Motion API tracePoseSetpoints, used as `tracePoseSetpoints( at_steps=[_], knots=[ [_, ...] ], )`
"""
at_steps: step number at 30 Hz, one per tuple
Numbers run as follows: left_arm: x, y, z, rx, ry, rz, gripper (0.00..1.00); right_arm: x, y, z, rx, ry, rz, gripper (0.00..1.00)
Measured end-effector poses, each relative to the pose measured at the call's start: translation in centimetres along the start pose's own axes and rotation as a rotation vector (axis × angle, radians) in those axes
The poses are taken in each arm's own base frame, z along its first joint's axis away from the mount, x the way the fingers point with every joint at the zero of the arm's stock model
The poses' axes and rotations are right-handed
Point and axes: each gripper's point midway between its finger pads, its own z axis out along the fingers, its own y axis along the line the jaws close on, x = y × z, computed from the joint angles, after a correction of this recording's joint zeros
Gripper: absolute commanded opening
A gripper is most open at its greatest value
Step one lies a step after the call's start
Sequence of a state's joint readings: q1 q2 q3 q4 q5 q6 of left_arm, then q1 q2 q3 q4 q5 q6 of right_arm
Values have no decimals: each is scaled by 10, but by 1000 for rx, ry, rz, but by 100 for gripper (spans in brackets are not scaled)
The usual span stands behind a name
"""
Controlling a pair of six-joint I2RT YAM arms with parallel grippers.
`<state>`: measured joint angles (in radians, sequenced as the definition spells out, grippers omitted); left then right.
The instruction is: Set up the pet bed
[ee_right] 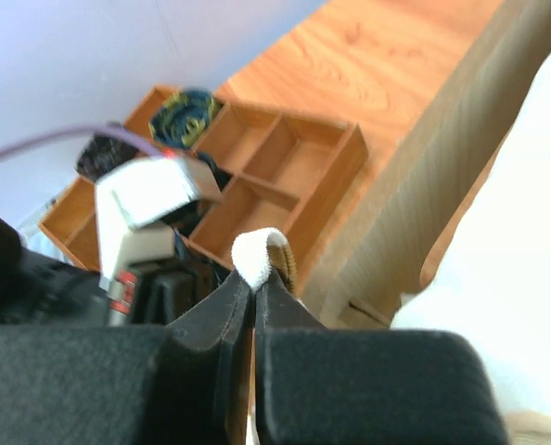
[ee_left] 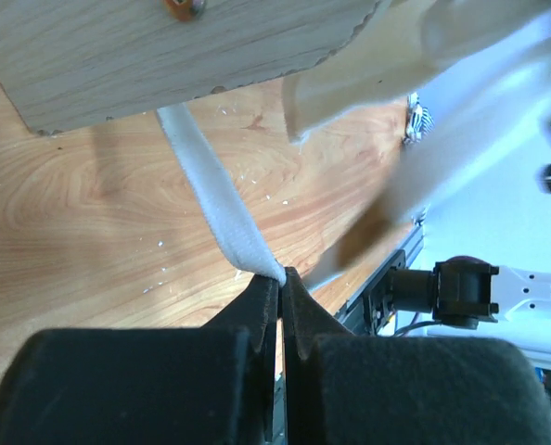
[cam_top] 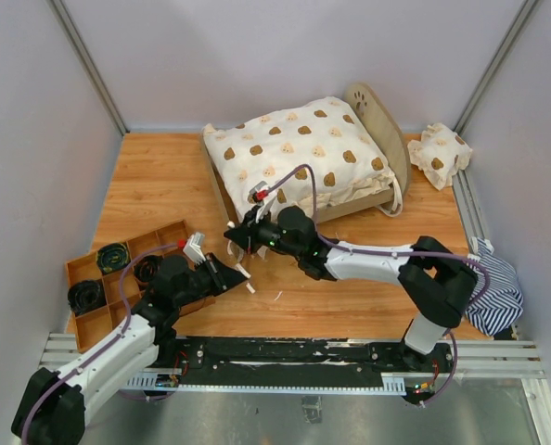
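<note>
The pet bed [cam_top: 222, 197] of light plywood stands at the back centre, its paw-print headboard [cam_top: 373, 109] on the right. A cream bear-print cover [cam_top: 299, 148] lies over it. A blue-and-white striped cloth [cam_top: 496, 289] hangs off the table's right edge. My left gripper [cam_top: 241, 271] is shut on a white tie strap [ee_left: 215, 199] that runs up to the footboard [ee_left: 164, 56]; the strap is pinched at the tips [ee_left: 280, 276]. My right gripper [cam_top: 231, 234] is shut on a folded loop of white strap [ee_right: 255, 252] just in front of the footboard [ee_right: 415, 185].
A wooden divider tray [cam_top: 83, 269] with dark rolled items sits at the front left, close behind the left gripper. It also shows in the right wrist view as the tray [ee_right: 285, 176]. A small bear-print pillow [cam_top: 440, 153] lies at the back right. Grey walls enclose the table.
</note>
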<state>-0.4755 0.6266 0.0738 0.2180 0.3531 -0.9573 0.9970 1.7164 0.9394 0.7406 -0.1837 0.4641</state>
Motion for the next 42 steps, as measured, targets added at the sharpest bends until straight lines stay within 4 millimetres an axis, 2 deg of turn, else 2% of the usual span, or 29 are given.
tracePoseSetpoints(
  at_steps=[5,8,11,19,22,24,28,31,37,42],
  knots=[
    [1,1,0,2,-1,-13,0,-56,14,-13,6,-136,-37,0],
    [1,0,0,7,0,-18,0,-64,16,-13,1,-161,-48,0],
    [2,-2,0,13,6,-31,0,-54,14,-9,-4,-138,-48,0],
    [2,-15,-4,63,9,-40,0,-6,6,-5,-29,21,-134,1],
    [0,-18,-5,74,6,-42,0,13,0,-9,-26,99,-202,8],
    [-2,-20,-5,76,0,-48,0,24,-5,-13,-21,147,-238,17],
    [-6,-22,-3,68,-13,-62,0,44,-16,-31,7,231,-313,33],
    [-11,-26,-1,60,-19,-67,0,43,-23,-50,38,253,-386,40],
    [-24,-35,6,57,-38,-75,0,28,-29,-82,63,216,-559,42],
    [-29,-37,10,56,-43,-110,0,49,-30,-104,-28,246,-755,43]
  ],
)
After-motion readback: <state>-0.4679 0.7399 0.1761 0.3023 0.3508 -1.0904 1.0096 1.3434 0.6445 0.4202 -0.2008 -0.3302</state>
